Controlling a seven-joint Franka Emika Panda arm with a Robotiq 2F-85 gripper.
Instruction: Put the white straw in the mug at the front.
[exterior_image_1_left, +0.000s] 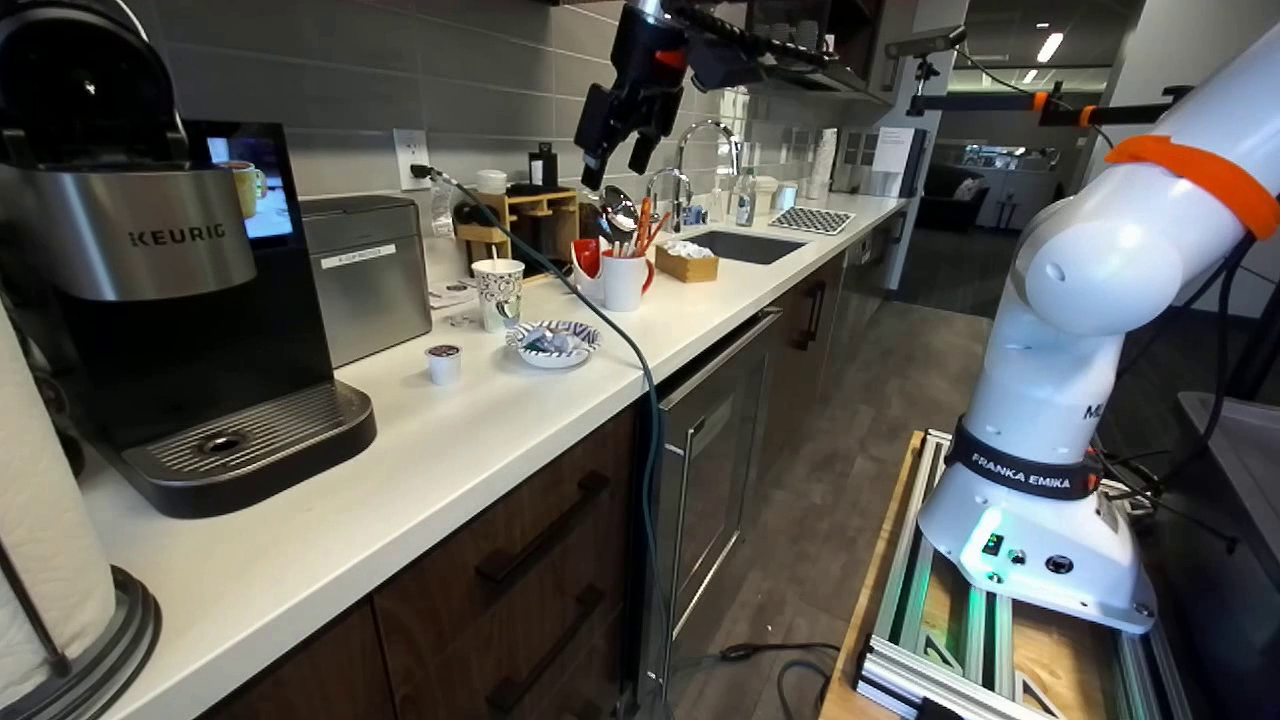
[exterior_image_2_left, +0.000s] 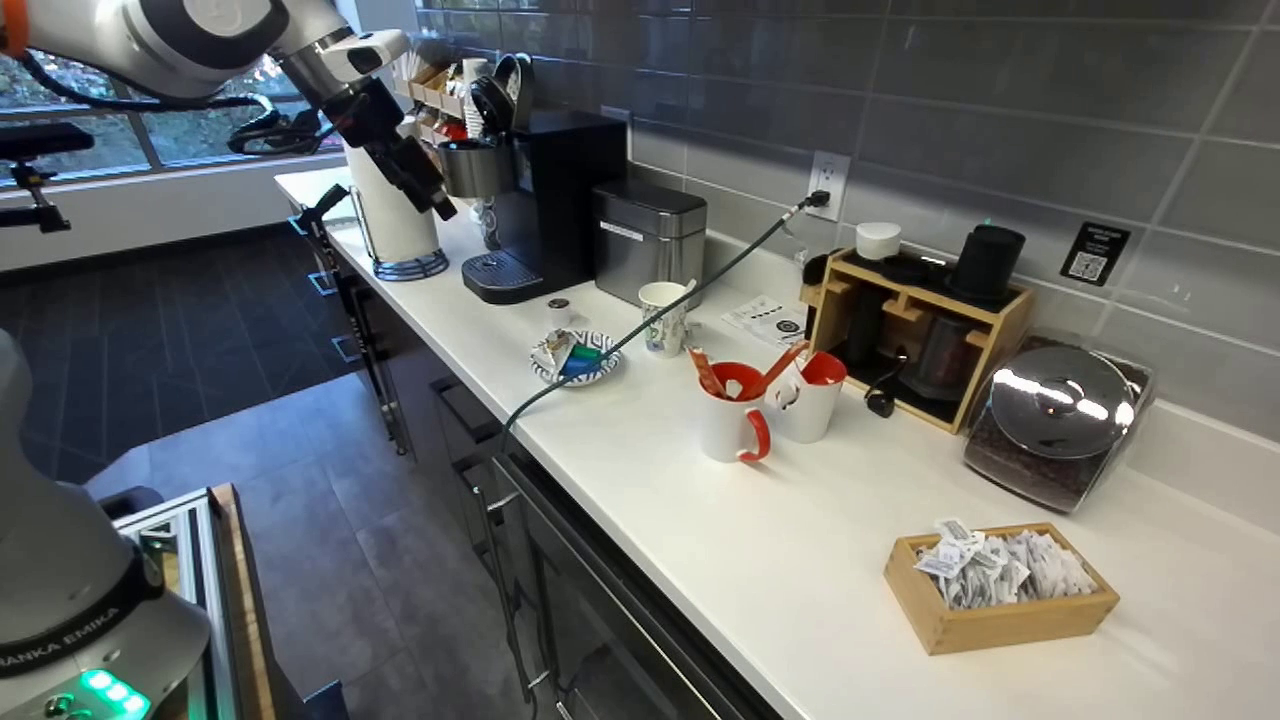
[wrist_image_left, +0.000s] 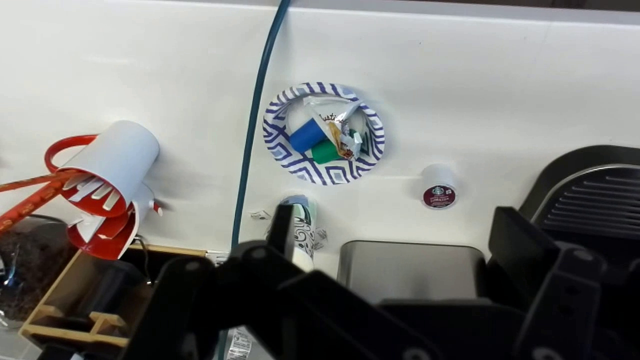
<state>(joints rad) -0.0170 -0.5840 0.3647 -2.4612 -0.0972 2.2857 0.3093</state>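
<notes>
A thin white straw (exterior_image_1_left: 494, 253) stands in a patterned paper cup (exterior_image_1_left: 499, 300); both also show in an exterior view, straw (exterior_image_2_left: 690, 287) and cup (exterior_image_2_left: 661, 325). Two white mugs with red insides stand side by side. The front mug (exterior_image_2_left: 727, 430) has a red handle and holds red and white sticks; it also shows in the wrist view (wrist_image_left: 124, 150). The rear mug (exterior_image_2_left: 808, 410) is partly behind it. No mug with a red-orange outside shows. My gripper (exterior_image_1_left: 616, 165) is open and empty, high above the counter. In the wrist view (wrist_image_left: 395, 220), one finger covers part of the cup.
A dark cable (wrist_image_left: 255, 110) crosses the counter between cup and mugs. A patterned plate (wrist_image_left: 325, 175) with packets and a coffee pod (wrist_image_left: 439, 186) lie near the cup. A steel box (exterior_image_1_left: 365, 285), coffee machine (exterior_image_1_left: 190, 240), wooden organizer (exterior_image_2_left: 945, 400) and wooden packet box (exterior_image_2_left: 1000, 625) stand around.
</notes>
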